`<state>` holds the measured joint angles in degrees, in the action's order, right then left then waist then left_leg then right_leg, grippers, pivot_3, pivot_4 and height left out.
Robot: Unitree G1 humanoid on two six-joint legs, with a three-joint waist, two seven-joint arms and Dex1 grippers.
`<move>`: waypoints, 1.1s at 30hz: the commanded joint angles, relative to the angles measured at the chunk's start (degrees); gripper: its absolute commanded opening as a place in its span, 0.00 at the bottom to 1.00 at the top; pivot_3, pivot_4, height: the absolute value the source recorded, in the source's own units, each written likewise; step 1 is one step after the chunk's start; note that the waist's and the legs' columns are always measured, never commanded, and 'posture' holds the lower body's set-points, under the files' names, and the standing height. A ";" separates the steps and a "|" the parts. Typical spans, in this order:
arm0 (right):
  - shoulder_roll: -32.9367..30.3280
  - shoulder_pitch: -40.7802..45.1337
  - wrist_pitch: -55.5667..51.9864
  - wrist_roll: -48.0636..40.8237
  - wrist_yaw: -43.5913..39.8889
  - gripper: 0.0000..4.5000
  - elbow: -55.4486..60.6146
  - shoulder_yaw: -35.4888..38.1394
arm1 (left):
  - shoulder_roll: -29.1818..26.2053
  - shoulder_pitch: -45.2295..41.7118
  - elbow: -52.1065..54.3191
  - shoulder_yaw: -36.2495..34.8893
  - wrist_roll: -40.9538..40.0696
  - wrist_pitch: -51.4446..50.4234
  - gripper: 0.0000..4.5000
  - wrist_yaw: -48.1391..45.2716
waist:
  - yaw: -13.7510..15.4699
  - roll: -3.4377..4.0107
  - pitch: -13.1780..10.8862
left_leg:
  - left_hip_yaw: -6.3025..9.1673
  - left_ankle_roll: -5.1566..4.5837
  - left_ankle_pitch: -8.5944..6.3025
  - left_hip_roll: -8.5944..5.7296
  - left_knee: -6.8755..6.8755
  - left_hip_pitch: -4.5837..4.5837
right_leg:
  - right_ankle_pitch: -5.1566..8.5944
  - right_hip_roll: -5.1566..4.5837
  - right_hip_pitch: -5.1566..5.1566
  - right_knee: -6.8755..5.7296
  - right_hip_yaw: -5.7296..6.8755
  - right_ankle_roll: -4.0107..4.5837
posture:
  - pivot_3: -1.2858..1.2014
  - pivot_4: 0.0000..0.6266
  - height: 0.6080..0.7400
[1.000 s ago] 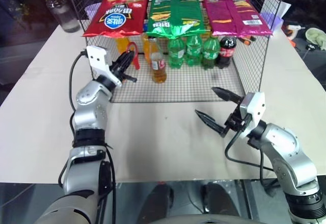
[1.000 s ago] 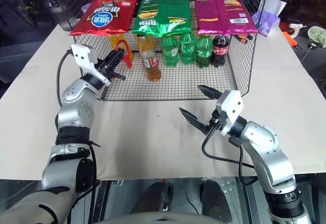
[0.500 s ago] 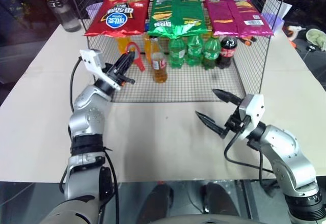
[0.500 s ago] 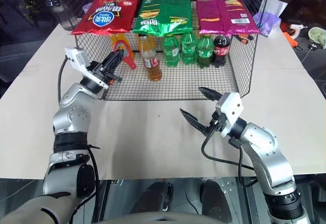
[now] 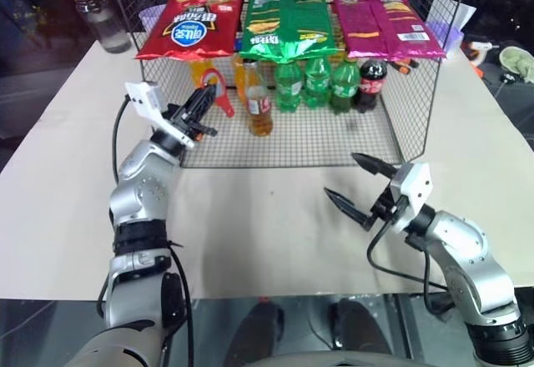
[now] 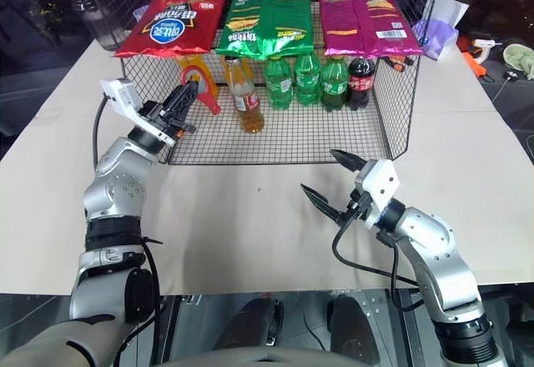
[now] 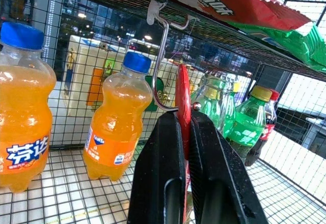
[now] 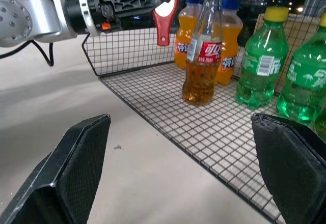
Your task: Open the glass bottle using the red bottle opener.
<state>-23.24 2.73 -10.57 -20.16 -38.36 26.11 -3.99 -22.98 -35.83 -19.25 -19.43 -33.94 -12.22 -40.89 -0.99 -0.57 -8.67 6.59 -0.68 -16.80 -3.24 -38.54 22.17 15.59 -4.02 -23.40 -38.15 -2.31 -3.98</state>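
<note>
Pinching the red bottle opener between shut fingers: left hand, raised at the front left corner of the wire rack. Opener held on edge, rounded head uppermost, near a metal hook hanging from the rack's top.

Standing upright on the rack floor, just beyond and to the right of that hand: glass bottle, amber liquid, red-and-white label, cap still on. Apart from the opener, not touching it.

Ranged behind and beside the bottle: orange soda bottles with blue caps; further right, green bottles and one dark cola bottle.

Lying across the rack top: red chip bag, green chip bag, magenta chip bag.

Hovering above the pale tabletop, in front of the rack and well apart from the bottle: right hand, fingers spread wide, nothing between them, pointed toward the rack.

Set on the far left tabletop corner, well away from both hands: clear water bottle.
</note>
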 commanded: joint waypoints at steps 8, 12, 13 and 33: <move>-0.01 -0.59 2.31 0.47 -0.40 1.00 0.41 0.00 | -0.32 0.17 5.72 -2.74 -6.05 -2.17 0.01 -2.03 | 0.01 0.00 0.00 | 0.00 0.00 0.00 0.01 -0.01 0.00 | 0.00 0.00 0.00 -0.01 0.00 0.00 | 0.52 0.24 1.00; -0.04 -0.61 2.33 0.46 -0.45 1.00 0.40 0.00 | -0.26 1.37 7.47 -2.64 -7.33 -3.22 0.01 -2.50 | 0.08 0.00 0.00 | 0.00 0.00 0.00 0.01 -0.01 0.00 | 0.00 0.00 0.00 -0.01 0.00 0.00 | 0.52 0.24 1.00; -0.08 -0.64 2.36 0.46 -0.49 1.00 0.35 0.02 | -0.23 1.52 7.76 -2.74 -7.68 -3.46 0.01 -2.54 | 0.08 -0.01 0.00 | 0.00 0.00 0.00 0.01 -0.01 0.00 | 0.00 0.00 0.00 -0.01 0.00 0.00 | 0.52 0.24 1.00; 0.26 -0.78 1.89 0.32 -0.08 1.00 0.47 0.03 | 0.09 5.03 12.94 -3.98 -10.98 -4.90 0.01 -2.26 | -0.02 -0.03 0.02 | -0.06 0.00 0.00 0.04 -0.01 -0.06 | 0.00 0.01 0.01 -0.08 -0.07 0.00 | 0.52 0.24 1.00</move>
<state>-23.17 1.54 -9.62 -19.26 -38.42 24.97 -4.24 -22.62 -30.96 -9.50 -22.50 -43.77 -17.15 -43.20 -1.01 -0.61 -8.64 6.52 -0.68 -16.80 -3.21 -38.56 22.10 15.59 -4.01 -23.40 -38.23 -2.39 -3.98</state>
